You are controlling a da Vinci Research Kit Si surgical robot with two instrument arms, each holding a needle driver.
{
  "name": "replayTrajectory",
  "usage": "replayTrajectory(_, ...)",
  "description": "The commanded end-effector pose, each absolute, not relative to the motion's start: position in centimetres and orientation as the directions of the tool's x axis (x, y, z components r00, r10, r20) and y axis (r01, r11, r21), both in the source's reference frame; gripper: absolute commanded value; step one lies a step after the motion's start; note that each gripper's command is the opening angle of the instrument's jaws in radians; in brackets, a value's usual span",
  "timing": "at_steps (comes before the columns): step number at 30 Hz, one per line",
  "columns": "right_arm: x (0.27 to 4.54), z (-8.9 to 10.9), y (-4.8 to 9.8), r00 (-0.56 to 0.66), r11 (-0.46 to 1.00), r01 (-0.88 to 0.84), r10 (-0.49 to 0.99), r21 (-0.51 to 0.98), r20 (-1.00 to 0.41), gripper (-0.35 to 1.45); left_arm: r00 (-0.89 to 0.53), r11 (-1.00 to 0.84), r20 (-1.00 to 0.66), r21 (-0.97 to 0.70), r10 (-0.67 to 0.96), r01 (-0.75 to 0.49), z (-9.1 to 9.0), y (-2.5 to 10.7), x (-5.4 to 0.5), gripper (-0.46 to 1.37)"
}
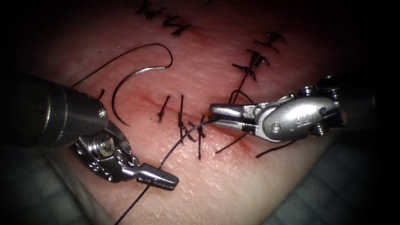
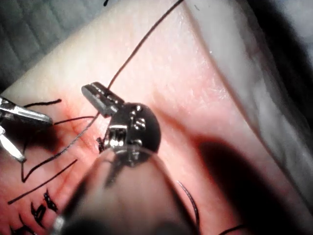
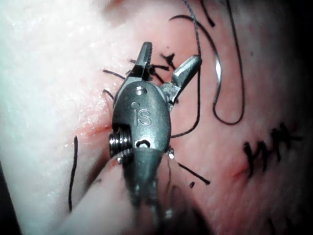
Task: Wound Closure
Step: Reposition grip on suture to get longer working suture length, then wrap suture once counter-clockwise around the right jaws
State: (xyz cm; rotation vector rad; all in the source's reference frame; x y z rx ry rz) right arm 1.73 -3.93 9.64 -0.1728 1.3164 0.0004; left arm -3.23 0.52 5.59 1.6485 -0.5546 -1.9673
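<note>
The curved needle point(image 1: 121, 85) lies free on the tissue point(image 1: 216, 187), left of the stitched cut point(image 1: 146, 99), held by neither tool and not in the tissue. Its thread loops up and round above it. My left tool point(image 1: 174, 181) sits low on the left, jaws shut on the thread point(image 1: 175, 146), which runs slack from around my right tool down past the jaws. In the left wrist view the same jaws point(image 2: 91, 91) clamp that strand. My right tool point(image 1: 214, 115) comes in from the right with jaws open at the rightmost stitch point(image 1: 200, 133), holding nothing. The right wrist view shows them point(image 3: 170, 54) spread over the knots.
Several black stitches cross the cut, with cut thread ends point(image 1: 233, 143) lying near the right tool. Older dark stitches point(image 1: 254, 62) mark the tissue at the upper right and top. Red fluid tints the cut line. The tissue's edge point(image 1: 300, 175) falls away at the lower right.
</note>
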Motion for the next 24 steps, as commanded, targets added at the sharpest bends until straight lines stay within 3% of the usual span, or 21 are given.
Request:
replayTrajectory(1,1.72,9.65,-3.95,0.254,0.989,-0.103,-0.074,-0.103,-0.964,1.19,-0.146,-0.788,-0.774,0.604,-0.616,0.121,5.6,0.54,-3.18,-0.35)
replayTrajectory(14,1.39,9.66,-3.89,0.258,0.981,-0.191,0.088,0.038,-0.962,1.24,-0.216,-0.797,-0.772,0.602,-0.598,0.055,5.61,0.74,-2.5,-0.35)
replayTrajectory(18,1.2,9.69,-3.89,0.249,0.968,-0.226,0.169,0.112,-0.954,1.17,-0.233,-0.796,-0.769,0.605,-0.595,0.033,5.53,0.8,-2.37,-0.35)
replayTrajectory(22,1.08,9.77,-3.9,0.231,0.948,-0.244,0.259,0.202,-0.938,0.95,-0.237,-0.786,-0.761,0.619,-0.604,0.017,5.44,0.84,-2.35,-0.35)
replayTrajectory(24,1.05,9.82,-3.89,0.238,0.946,-0.242,0.276,0.218,-0.931,0.92,-0.237,-0.78,-0.756,0.626,-0.61,0.008,5.39,0.85,-2.36,-0.35)
